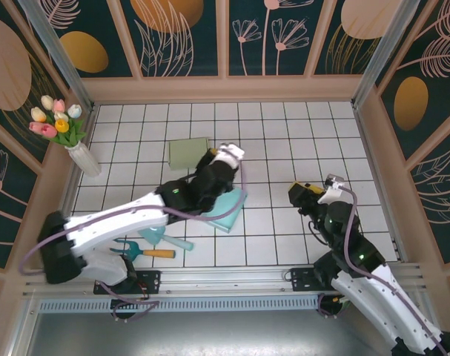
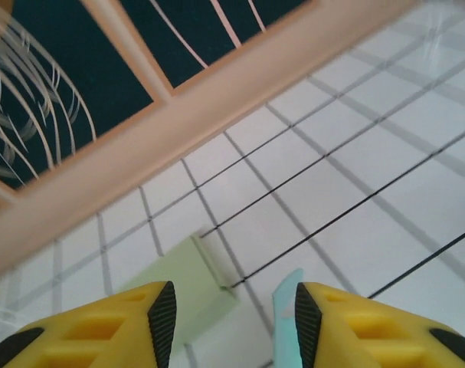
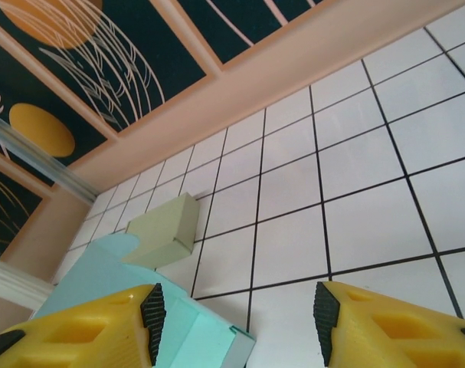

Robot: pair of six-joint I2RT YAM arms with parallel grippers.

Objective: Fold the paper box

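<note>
The paper box (image 1: 230,205) is a light teal sheet with raised walls, lying flat on the tiled table under my left arm. My left gripper (image 1: 228,154) hovers just past its far edge, jaws open. In the left wrist view a teal flap (image 2: 286,305) stands against the inner side of the right finger, with nothing clamped between the fingers of the left gripper (image 2: 232,314). My right gripper (image 1: 308,191) is open to the right of the box; from its wrist, the right gripper (image 3: 236,322) sees the box's corner (image 3: 182,333) beside its left finger.
A pale green folded box (image 1: 189,152) lies behind the teal one, and is seen again as the green box (image 2: 188,285) and green box (image 3: 163,228). A vase of tulips (image 1: 81,152) stands at the left. A teal scoop and an orange-handled tool (image 1: 155,243) lie near the front.
</note>
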